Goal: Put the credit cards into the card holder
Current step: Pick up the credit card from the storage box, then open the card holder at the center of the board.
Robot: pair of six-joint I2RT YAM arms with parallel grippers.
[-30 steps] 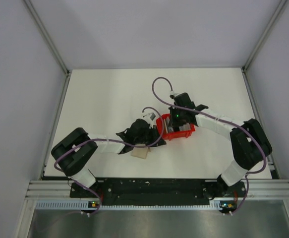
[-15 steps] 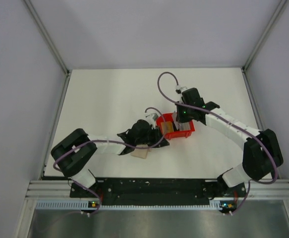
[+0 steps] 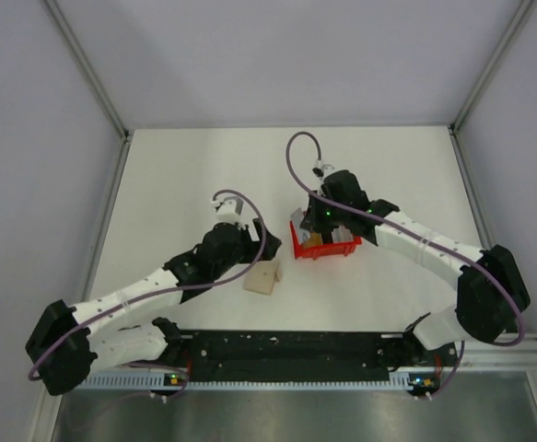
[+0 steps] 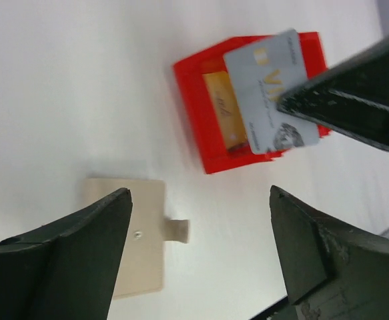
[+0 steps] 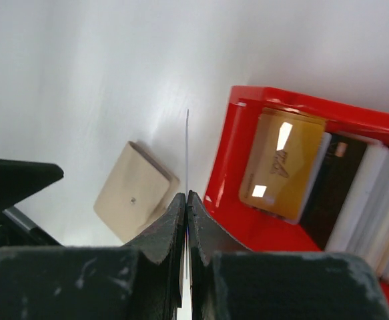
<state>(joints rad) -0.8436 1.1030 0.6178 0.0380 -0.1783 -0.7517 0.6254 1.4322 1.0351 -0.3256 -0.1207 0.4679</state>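
Right claw (image 5: 186,197) is clamping a thin silver-grey plastic card (image 4: 271,87), with both jaws pressed flat against it. Through that wrist camera I am seeing the card edge-on, poking out past the fingertips as a fine line. Through the other wrist camera its face is showing, with a gold chip and pale lettering. It is hanging over the open-topped red plastic tray (image 4: 194,117) and covering part of it. I cannot tell whether its lower edge is touching the tray.

Inside the tray I am seeing a gold-orange card (image 5: 281,163) lying at the end nearest the wallet, a black card (image 5: 337,180) just beside it, and whitish cards (image 5: 377,200) packed beyond that.

Meanwhile the left claw (image 4: 199,200) is hovering above the white desk (image 3: 185,184), its jaws standing wide apart with nothing between them.

Directly below that claw, the small flat beige-tan card holder (image 4: 141,240) is lying with its plain outer face up. It is sitting toward the desk's near edge, near the tray's left side but apart from it. A short beige tab (image 4: 179,231) is sticking out of the side facing the tray.
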